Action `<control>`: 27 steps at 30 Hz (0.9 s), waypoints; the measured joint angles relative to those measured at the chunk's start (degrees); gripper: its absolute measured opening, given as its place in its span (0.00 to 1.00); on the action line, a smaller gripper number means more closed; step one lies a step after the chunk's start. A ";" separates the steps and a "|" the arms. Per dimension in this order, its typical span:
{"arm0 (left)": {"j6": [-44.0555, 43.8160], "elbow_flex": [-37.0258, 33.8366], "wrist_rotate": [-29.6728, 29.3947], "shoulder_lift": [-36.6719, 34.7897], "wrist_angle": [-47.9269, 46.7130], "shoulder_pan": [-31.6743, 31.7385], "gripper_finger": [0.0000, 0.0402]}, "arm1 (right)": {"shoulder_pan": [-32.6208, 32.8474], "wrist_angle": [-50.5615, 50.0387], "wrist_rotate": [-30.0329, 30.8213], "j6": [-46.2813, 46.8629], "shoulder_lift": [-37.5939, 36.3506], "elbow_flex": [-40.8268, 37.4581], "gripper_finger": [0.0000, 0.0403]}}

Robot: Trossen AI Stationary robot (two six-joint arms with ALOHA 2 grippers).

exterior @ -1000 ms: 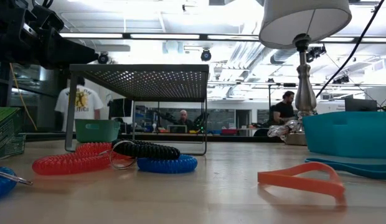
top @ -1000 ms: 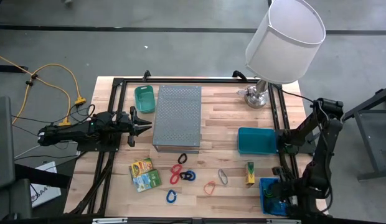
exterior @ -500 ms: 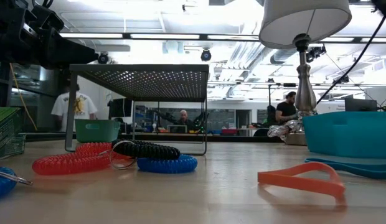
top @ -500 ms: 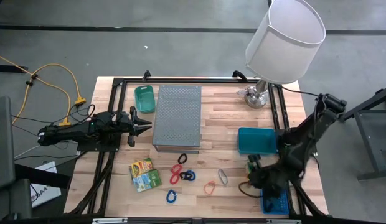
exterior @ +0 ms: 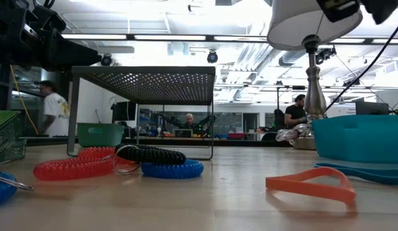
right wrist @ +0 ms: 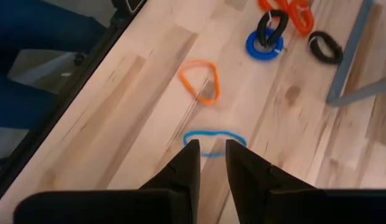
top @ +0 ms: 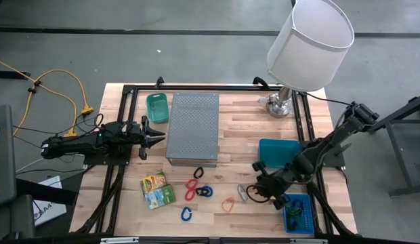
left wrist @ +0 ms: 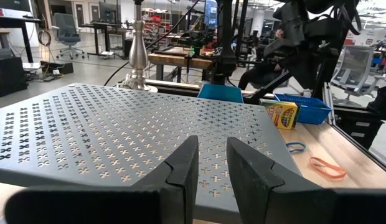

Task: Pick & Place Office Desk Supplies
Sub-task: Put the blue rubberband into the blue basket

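Observation:
The supplies lie loose on the near half of the table: red coil clip, black coil, blue coils, an orange rubber band, a blue rubber band and two yellow-green packets. My right gripper hovers part open well above the blue band, touching nothing; the orange band lies beyond it. My left gripper waits part open at the left side of the grey perforated box, level with its top. A third packet shows in the left wrist view.
A green bin stands at the far left of the box, a teal bin right of centre, a blue basket at the near right corner. The lamp stands at the far right. People move in the room behind.
My right arm has swung from over the blue basket at the near right corner toward the table's left and now hangs over the blue rubber band. The left arm and the supplies have not moved.

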 joint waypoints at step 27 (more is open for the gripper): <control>0.00 0.00 0.00 0.01 0.01 0.01 0.20 | -0.02 11.64 -5.09 -1.68 21.20 0.00 0.16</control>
